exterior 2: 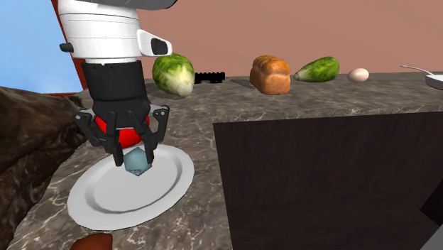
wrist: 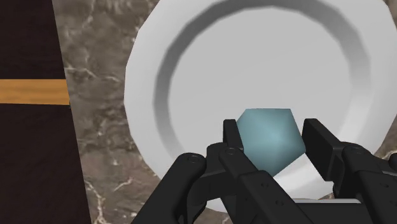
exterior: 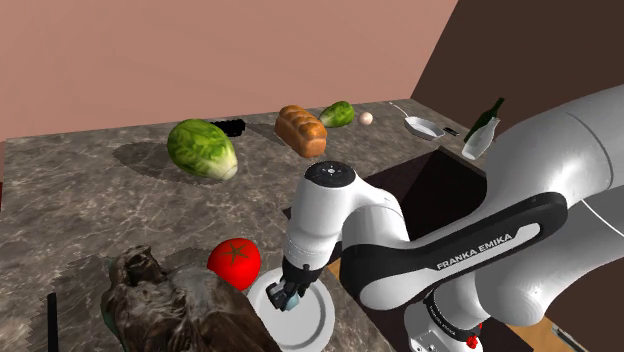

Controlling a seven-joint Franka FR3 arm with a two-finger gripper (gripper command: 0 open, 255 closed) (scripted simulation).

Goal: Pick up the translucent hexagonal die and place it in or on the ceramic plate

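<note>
Black gripper (wrist: pixel 273 132) clasps the pale blue die (wrist: pixel 270 143), held straight above the white plate (wrist: pixel 147 83); opening should land it there.

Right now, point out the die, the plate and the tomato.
die (wrist: pixel 270 139), wrist view, front face.
plate (exterior 2: pixel 89 206), second exterior view, near rim.
tomato (exterior: pixel 234 262), shoulder view, its middle.
</note>
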